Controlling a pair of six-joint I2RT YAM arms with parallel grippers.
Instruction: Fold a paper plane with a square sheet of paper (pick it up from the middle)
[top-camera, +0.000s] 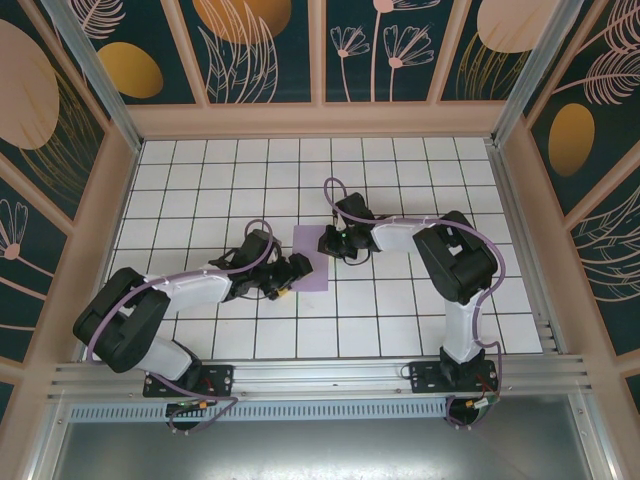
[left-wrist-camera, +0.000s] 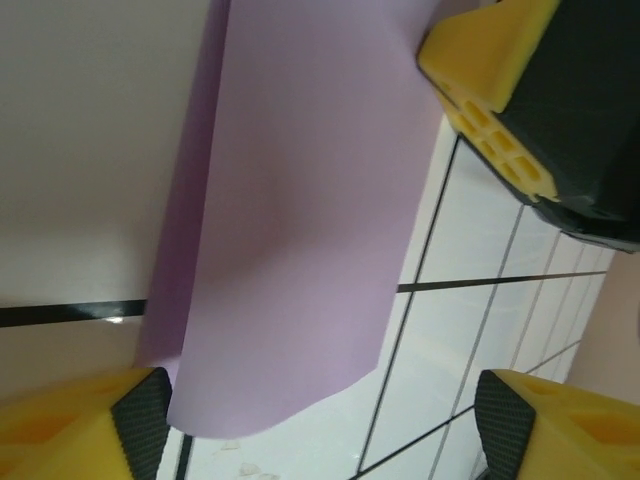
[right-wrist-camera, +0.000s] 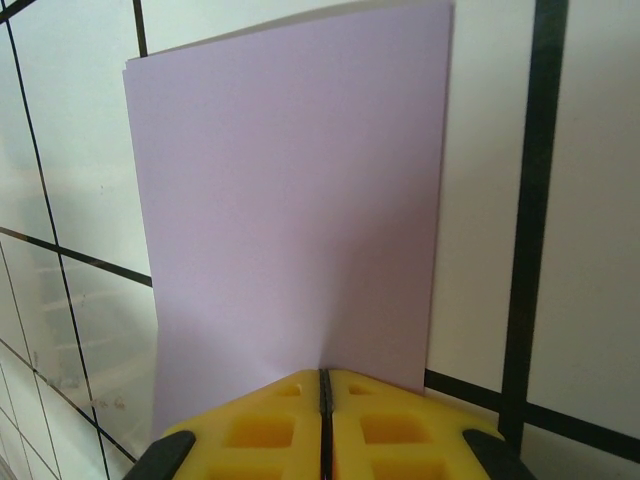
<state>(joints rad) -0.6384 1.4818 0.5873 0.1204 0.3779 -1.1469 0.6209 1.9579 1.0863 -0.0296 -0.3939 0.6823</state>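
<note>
Folded paper (top-camera: 311, 262) at centre of overhead frame, long axis top-to-bottom. Right gripper (right-wrist-camera: 322, 388) clenched at its right edge. Left gripper (top-camera: 292, 277) released, jaws wide at lower-left corner.

Near edge of paper (right-wrist-camera: 290, 200) hidden behind right claw (right-wrist-camera: 324, 395); left wrist view crops paper top.

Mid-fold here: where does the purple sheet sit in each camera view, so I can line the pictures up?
Top external: purple sheet near picture centre, lying on the tiles.
Left wrist: purple sheet centre-left, running from the top edge down, its lower edge curled.
Right wrist: purple sheet in the centre, from near the top downward.
Shared landmark: the black grid lines bordering the sheet.
</note>
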